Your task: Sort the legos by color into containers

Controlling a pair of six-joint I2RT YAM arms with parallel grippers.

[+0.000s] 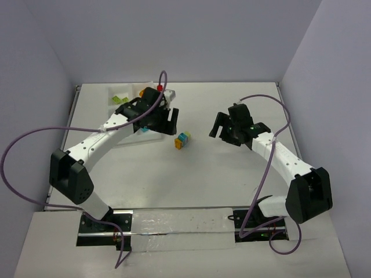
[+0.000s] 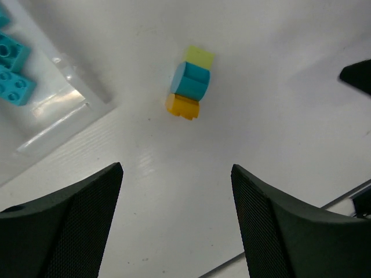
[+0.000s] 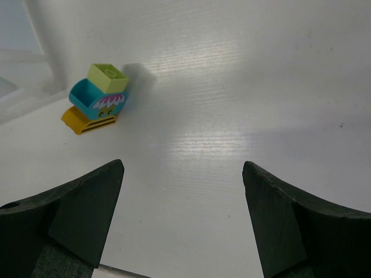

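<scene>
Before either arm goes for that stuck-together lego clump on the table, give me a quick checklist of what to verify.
1. Left arm's jaws open and empty: ok.
2. Right arm's jaws open and empty: ok.
3. Clump free on the table, outside the tray: ok.
4. Clump is a single colour: not ok; lime, teal and orange bricks are joined.
5. Clump inside the left jaws' gap: not ok; it lies ahead of them, untouched.
6. Room beside the teal bricks in their compartment: cannot tell, partly out of view.
</scene>
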